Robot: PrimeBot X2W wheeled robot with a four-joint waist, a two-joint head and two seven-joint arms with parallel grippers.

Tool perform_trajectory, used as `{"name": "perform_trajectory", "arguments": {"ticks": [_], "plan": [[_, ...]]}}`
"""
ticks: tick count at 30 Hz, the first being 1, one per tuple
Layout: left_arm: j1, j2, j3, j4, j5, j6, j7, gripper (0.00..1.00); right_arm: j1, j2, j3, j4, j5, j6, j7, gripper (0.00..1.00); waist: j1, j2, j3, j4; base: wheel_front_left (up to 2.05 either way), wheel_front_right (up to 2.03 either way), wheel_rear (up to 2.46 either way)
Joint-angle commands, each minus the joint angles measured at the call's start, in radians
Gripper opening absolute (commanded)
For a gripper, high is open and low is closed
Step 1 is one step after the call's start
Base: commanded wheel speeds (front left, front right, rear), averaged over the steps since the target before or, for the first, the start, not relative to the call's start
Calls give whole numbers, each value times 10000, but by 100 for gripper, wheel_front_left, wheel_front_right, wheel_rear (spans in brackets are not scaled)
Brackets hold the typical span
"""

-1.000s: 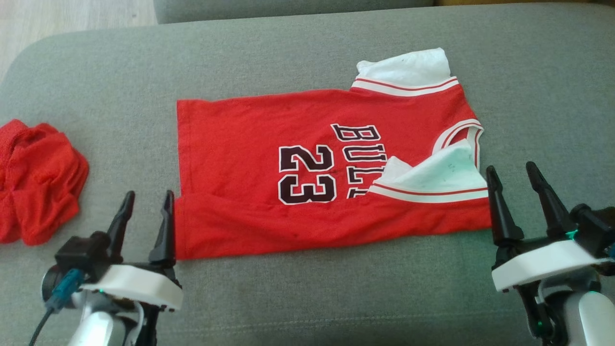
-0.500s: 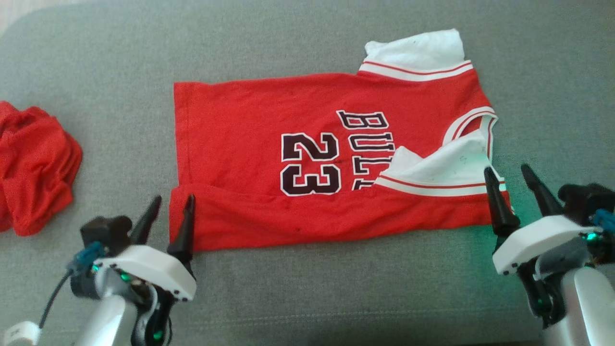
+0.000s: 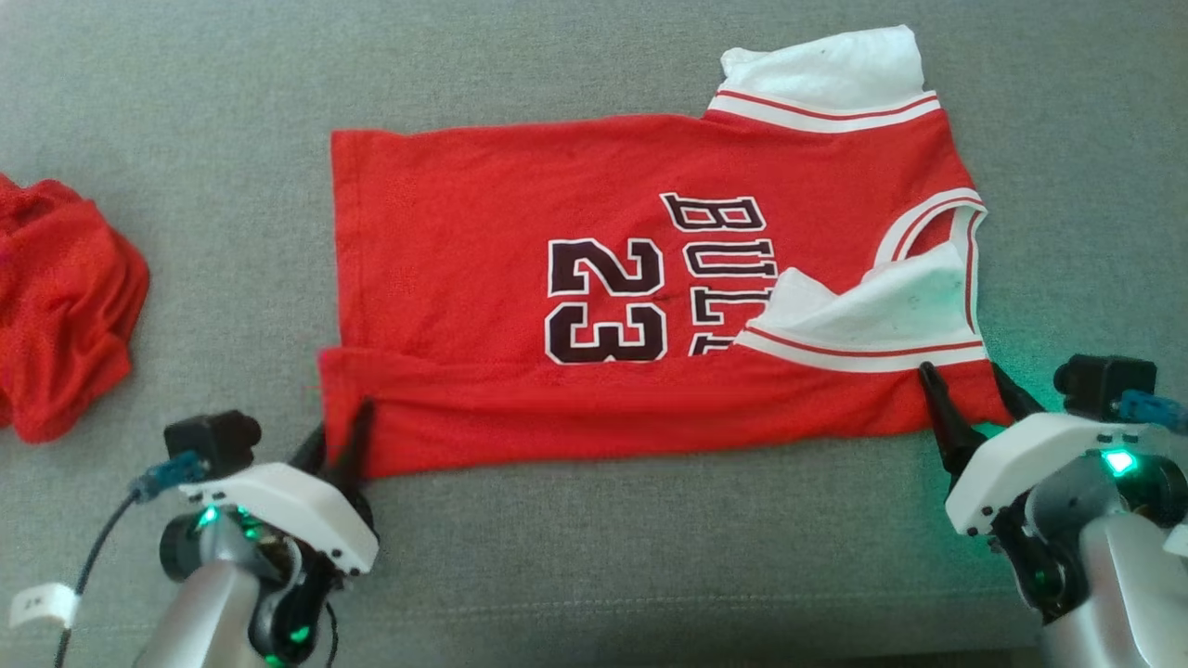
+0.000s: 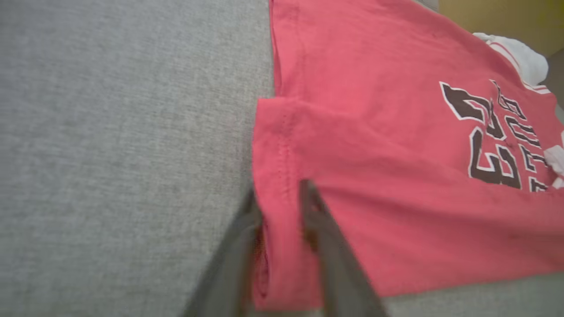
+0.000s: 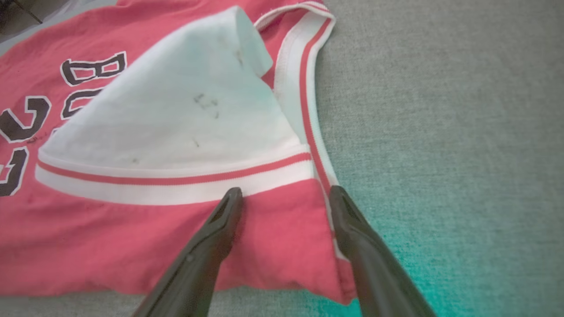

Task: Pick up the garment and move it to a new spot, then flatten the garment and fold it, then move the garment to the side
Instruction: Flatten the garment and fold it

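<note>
Grey woven upholstery of the cushion (image 3: 594,557) runs beneath my wrists, and just ahead on it lies the red jersey (image 3: 483,250), spread lengthwise across me with its hem to my left and its shoulders to my right. My left gripper (image 3: 342,422) sits at the near hem corner. In the left wrist view its two fingers stand close on either side of a bunched strip of red cloth, but blur keeps me from telling whether the pinch is firm. My right gripper (image 3: 961,371) is spread wide over the near shoulder corner, one finger resting on red cloth just below the white striped trim (image 5: 176,185), the other at the outer edge by the armhole binding; nothing is caught there yet. I judge this to be the grab for a fold, taking both near corners together. To do it well I should close the right jaws low enough to gather every layer of that corner, and make sure of the left grip before lifting, so the near folded band (image 3: 631,417) rises level rather than twisting. Beyond it the number 23 (image 3: 608,301) lies flat. A white flap (image 3: 872,306) of lining is turned over the lettering, and a second white flap (image 3: 826,65) pokes out at the far edge; both may want smoothing. Well apart to my left sits a crumpled red heap (image 3: 56,306), best kept clear of.
</note>
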Motion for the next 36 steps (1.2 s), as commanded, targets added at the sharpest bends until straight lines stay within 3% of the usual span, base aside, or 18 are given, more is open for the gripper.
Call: {"name": "perform_trajectory", "arguments": {"ticks": [1, 2, 3, 15, 28, 36], "plan": [[-41, 43, 144, 225, -34, -26, 263, 0, -136, 18, 182, -97, 85, -7, 157, 62, 0, -1, 1, -10, 0, 0, 0], [-69, 60, 126, 245, -20, -41, 249, 0, -142, 36, 169, -89, 134, -7, 177, 25, 0, -1, -5, -18, 0, 0, 0], [-87, 89, 100, 244, 19, -43, 229, 0, -125, 69, 149, -71, 205, -7, 216, 0, 0, -1, -12, -29, 0, 0, 0], [470, 525, 284, -1529, 292, 430, -282, 0, 696, 310, -186, -1059, 693, -7, -104, 0, 0, -1, -381, -71, 0, 0, 0], [1901, 971, 517, -3633, 112, 1229, 474, 0, 2432, 730, -451, -2770, 1031, -7, 275, 0, 0, -1, -887, -122, 0, 0, 0], [2370, 1143, 533, -4159, 40, 1551, 917, 0, 3259, 871, -586, -3381, 1159, -7, 477, 0, 0, -1, -1067, -195, 0, 0, 0]]}}
